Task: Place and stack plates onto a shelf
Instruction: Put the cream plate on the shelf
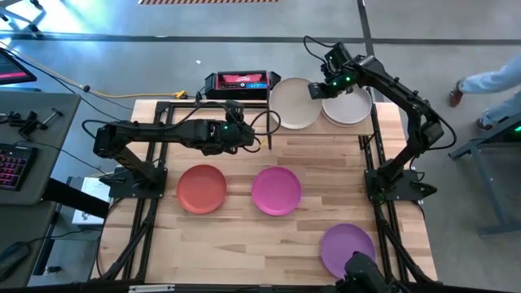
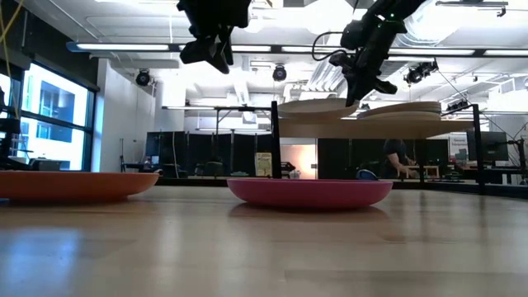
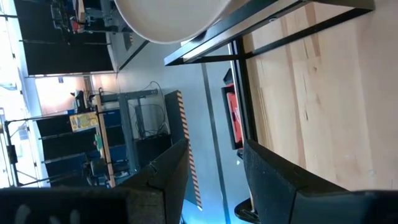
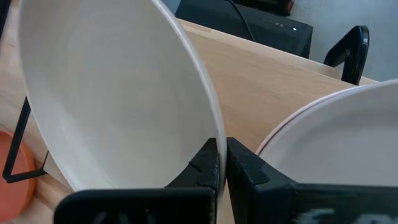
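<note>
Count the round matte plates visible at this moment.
6: three off-white plates at the small wooden shelf; an orange-red plate, a magenta plate and a purple plate on the tabletop. Stacked plates may hide others.

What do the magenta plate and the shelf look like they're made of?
Magenta plate: probably plastic or a composite; even colour, matte, no glare, thin rounded rim in the low view. Could be glazed ceramic, hard to rule out.
Shelf: light wood board with visible grain, on thin black posts that look like painted metal.

Orange-red plate (image 1: 202,188), magenta plate (image 1: 276,190), purple plate (image 1: 347,249), three off-white plates (image 1: 295,103).
</note>
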